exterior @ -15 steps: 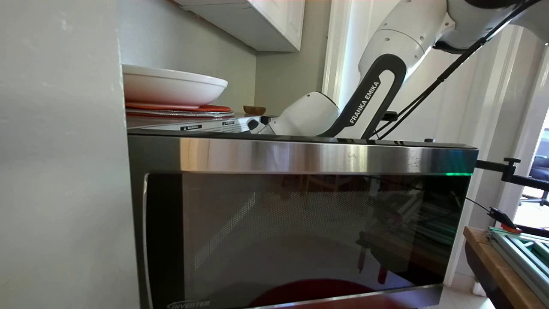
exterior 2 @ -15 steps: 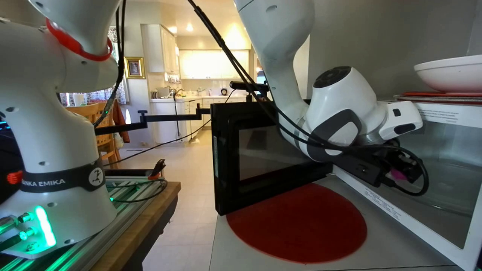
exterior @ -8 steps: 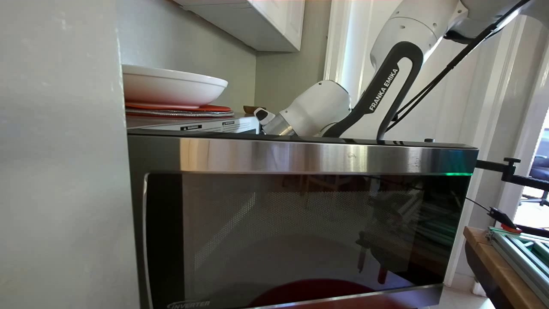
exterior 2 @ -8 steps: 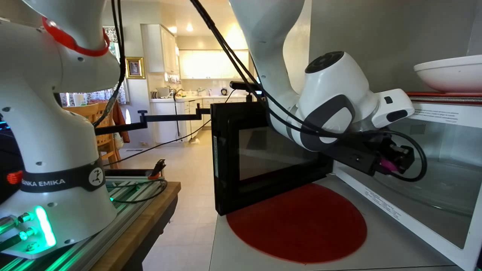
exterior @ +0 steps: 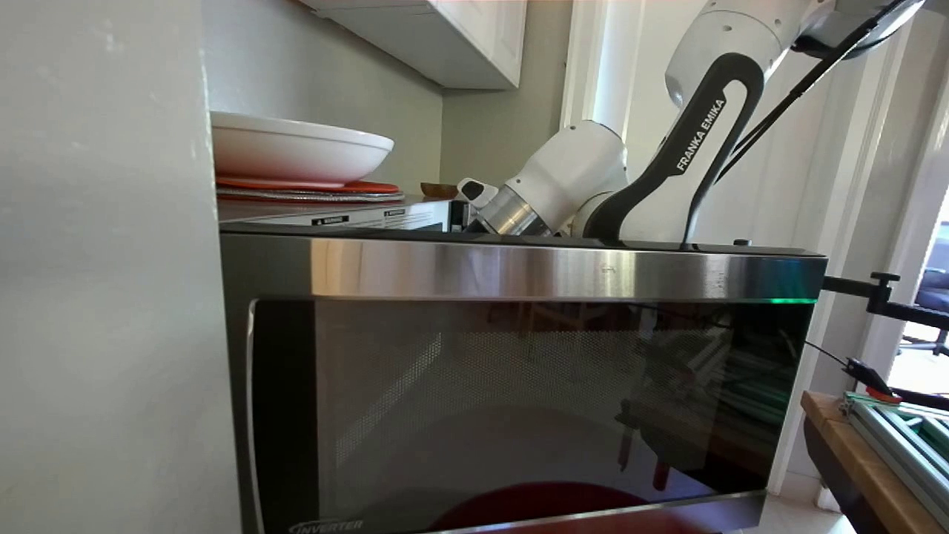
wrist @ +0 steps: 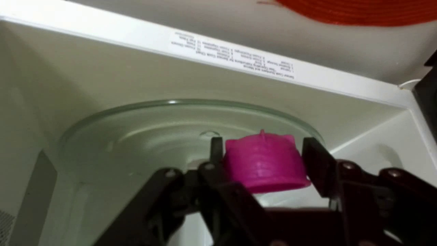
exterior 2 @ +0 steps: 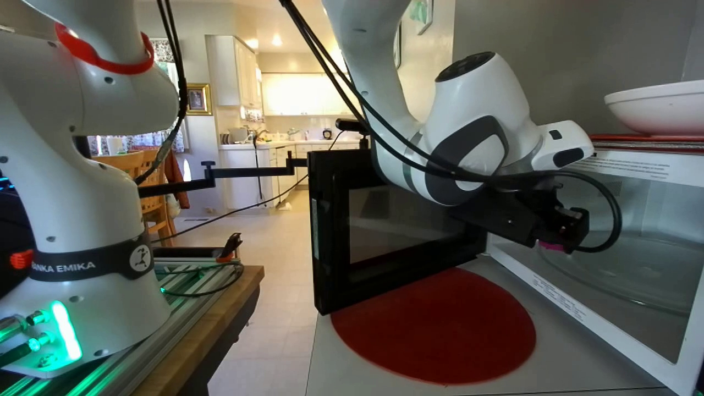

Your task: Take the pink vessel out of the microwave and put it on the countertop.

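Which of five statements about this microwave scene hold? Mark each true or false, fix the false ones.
1. The black two-fingered gripper holds the bright pink round vessel. True.
2. The flat round red mat lies on the grey countertop. True.
3. The vessel stands on that mat. False: the gripper holds it.
4. The wide white bowl stands on a flat red-and-silver stack atop the white-framed microwave. True.
5. The microwave is shut. False: its black-framed door stands open.

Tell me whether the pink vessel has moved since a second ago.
Yes: in an exterior view, the pink vessel has shifted leftward, toward the open microwave door.
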